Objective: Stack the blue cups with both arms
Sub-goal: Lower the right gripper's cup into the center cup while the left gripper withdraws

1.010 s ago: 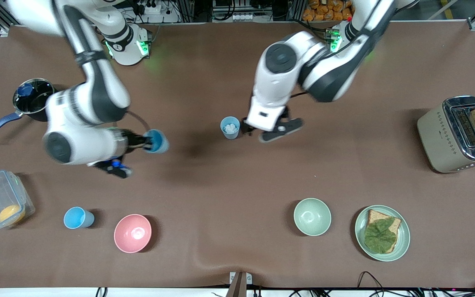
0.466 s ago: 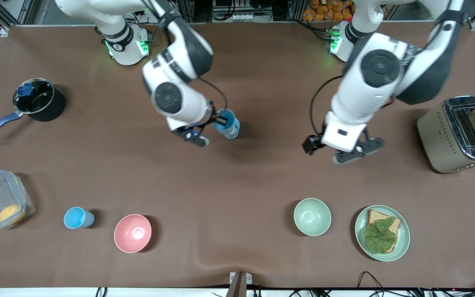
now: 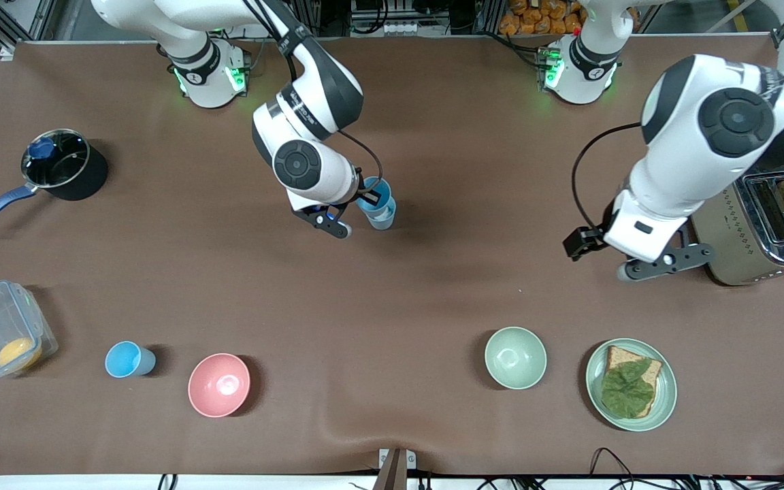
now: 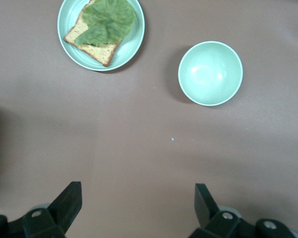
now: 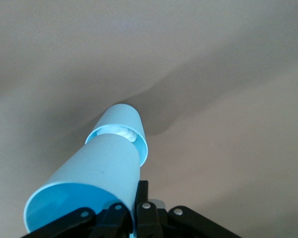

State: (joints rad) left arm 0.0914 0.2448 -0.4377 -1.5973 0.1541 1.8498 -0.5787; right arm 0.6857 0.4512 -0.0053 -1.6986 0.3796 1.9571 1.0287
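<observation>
My right gripper (image 3: pixel 367 199) is shut on the rim of a bright sky-blue cup (image 3: pixel 373 192) and holds it tilted, its base at the mouth of a paler blue cup (image 3: pixel 384 216) standing mid-table. In the right wrist view the held cup (image 5: pixel 92 181) points into the paler cup (image 5: pixel 125 124), which has something white inside; the gripper (image 5: pixel 136 210) pinches the cup's wall. A second sky-blue cup (image 3: pixel 126 359) stands beside the pink bowl. My left gripper (image 3: pixel 667 262) is open and empty over bare table beside the toaster; its own view shows the gripper (image 4: pixel 137 208) wide apart.
A pot (image 3: pixel 58 163) and a clear lidded box (image 3: pixel 1 330) are at the right arm's end. The pink bowl (image 3: pixel 219 384), pale green bowl (image 3: pixel 515 357) (image 4: pixel 210 73) and sandwich plate (image 3: pixel 596 401) (image 4: pixel 135 47) lie near the front camera. A toaster (image 3: pixel 753 224) holds bread.
My right arm carried the sky-blue cup from its end of the table to the paler cup. My left arm drew away from the paler cup toward the toaster.
</observation>
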